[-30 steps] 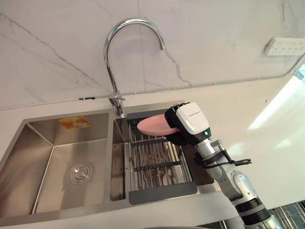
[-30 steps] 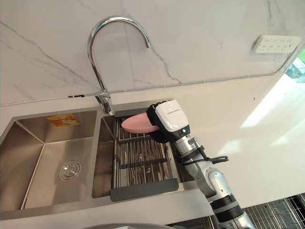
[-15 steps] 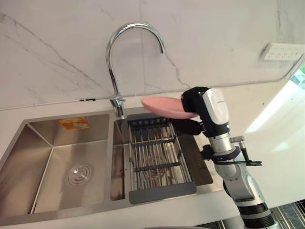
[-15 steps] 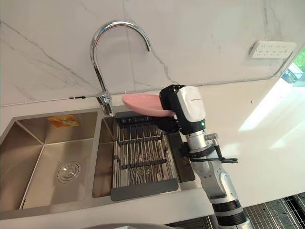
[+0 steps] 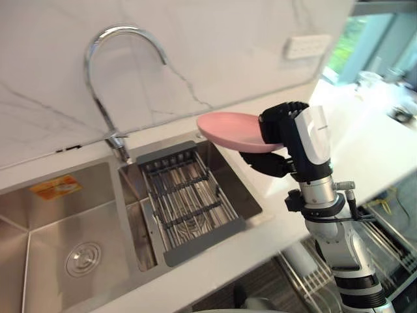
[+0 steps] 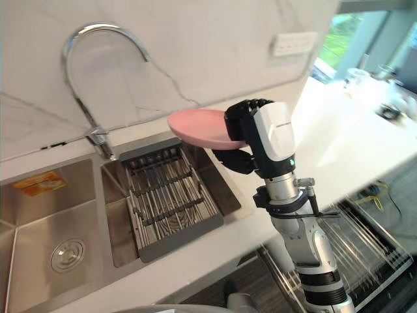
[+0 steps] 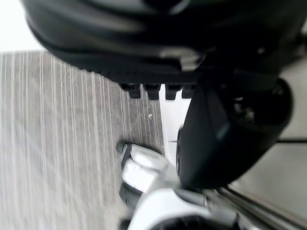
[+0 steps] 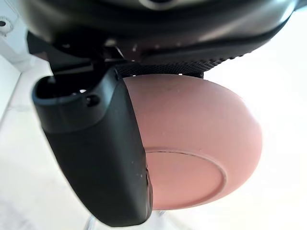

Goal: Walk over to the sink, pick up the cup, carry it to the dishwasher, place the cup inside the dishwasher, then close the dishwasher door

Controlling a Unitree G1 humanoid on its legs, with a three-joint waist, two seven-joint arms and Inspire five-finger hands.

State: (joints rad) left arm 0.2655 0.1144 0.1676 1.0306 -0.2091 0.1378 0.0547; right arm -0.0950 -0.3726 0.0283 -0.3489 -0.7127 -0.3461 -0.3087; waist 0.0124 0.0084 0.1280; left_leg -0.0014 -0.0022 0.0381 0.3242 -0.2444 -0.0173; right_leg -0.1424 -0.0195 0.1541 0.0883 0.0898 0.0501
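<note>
**Pink bowl held in the air at the sink's right edge**

A shallow pink bowl [image 5: 238,132] hangs roughly level above the far right corner of the sink [image 5: 39,175], clear of the steel below. The robot's right hand [image 5: 290,140] grasps it, with dark fingers [image 5: 281,119] curled over the rim and the thumb [image 8: 96,143] pressed against the bowl's underside. Beneath and to the left, a grey drying rack [image 5: 186,202] sits across the sink's right basin. The curved chrome tap [image 5: 104,65] rises at the far side, between the two basins. White countertop [image 5: 365,150] runs off to the right, and a wall socket [image 5: 307,45] sits on the marble behind it. A wire rack [image 6: 368,238] shows below the counter's near right edge. The left hand [image 7: 211,139] shows over a wood-grain floor [image 7: 57,143]; it is fully open.
</note>
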